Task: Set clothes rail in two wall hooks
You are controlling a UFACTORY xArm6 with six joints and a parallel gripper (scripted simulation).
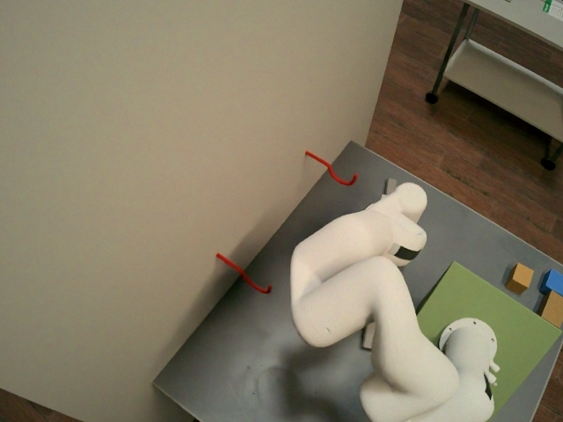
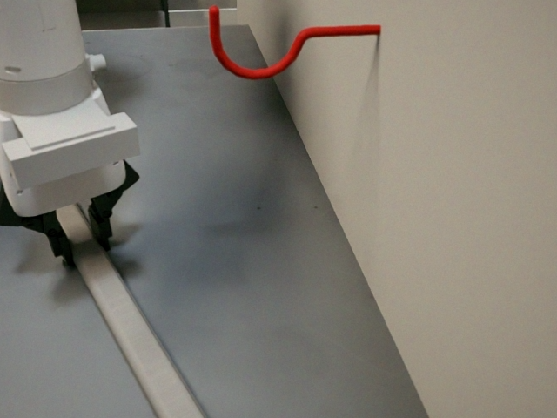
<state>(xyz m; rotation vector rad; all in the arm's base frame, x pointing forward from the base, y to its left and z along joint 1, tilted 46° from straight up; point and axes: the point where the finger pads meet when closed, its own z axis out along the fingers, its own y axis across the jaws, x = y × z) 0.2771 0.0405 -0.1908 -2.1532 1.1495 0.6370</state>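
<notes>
From the top view the arm [image 1: 363, 272] covers the tool and most of the clothes rail [image 1: 390, 185]; only its two ends [image 1: 368, 336] peek out. In the exterior view the rail [image 2: 135, 333] runs off the bottom edge, and the second hook falls outside the picture.

Grey table [image 2: 251, 270] bears rail [image 2: 130, 324], mat [image 1: 491, 300], blocks [image 1: 519, 277].

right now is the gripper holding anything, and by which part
The gripper is shut on the clothes rail, which lies flat on the table, gripping across its width, partway along its length.
</notes>
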